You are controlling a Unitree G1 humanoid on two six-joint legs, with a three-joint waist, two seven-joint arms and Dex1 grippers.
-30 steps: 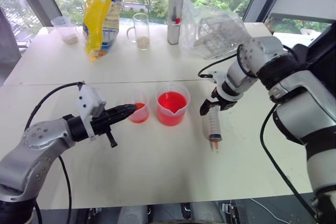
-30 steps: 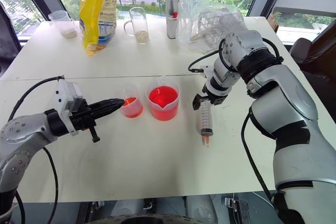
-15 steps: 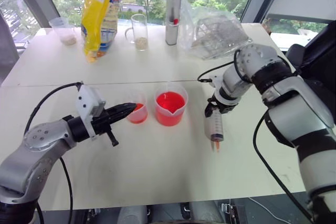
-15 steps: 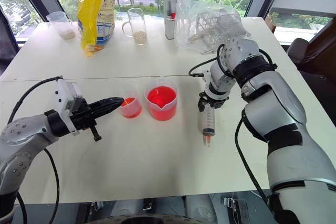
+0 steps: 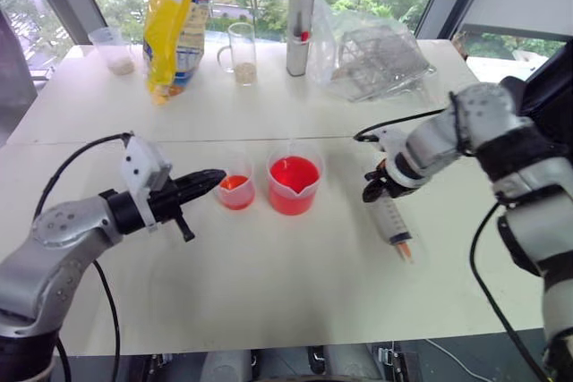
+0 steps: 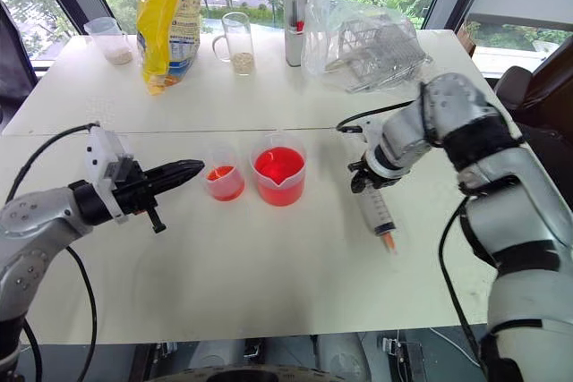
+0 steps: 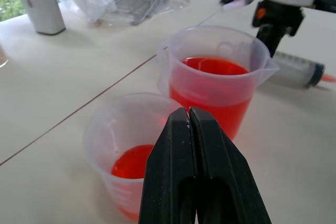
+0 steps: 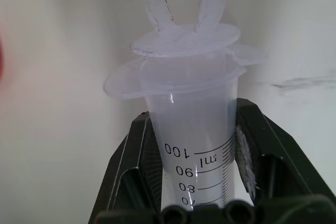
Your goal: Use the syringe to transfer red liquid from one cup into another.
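The syringe (image 5: 392, 221) lies slanted, low over the white table, right of both cups, its orange tip toward the front right. My right gripper (image 5: 377, 187) is shut on its barrel just below the flange, and the black fingers (image 8: 134, 156) press both sides of the clear barrel (image 8: 197, 145). The larger cup (image 5: 293, 194) holds much red liquid (image 5: 293, 172). The smaller cup (image 5: 235, 192) stands to its left with a little red at the bottom. My left gripper (image 5: 215, 176) is shut and empty, its tip level at the smaller cup's left rim (image 7: 121, 124).
On the far half of the table stand a yellow bag (image 5: 175, 20), a glass mug (image 5: 240, 53), a clear cup with beige powder (image 5: 112, 49), a tall grey-white container (image 5: 299, 29) and a plastic bag over a wire rack (image 5: 376, 55). A seam (image 5: 89, 143) crosses the table.
My right gripper has closed on the syringe and shifted right with it, swinging the orange tip toward the front right. The left arm has drawn back slightly.
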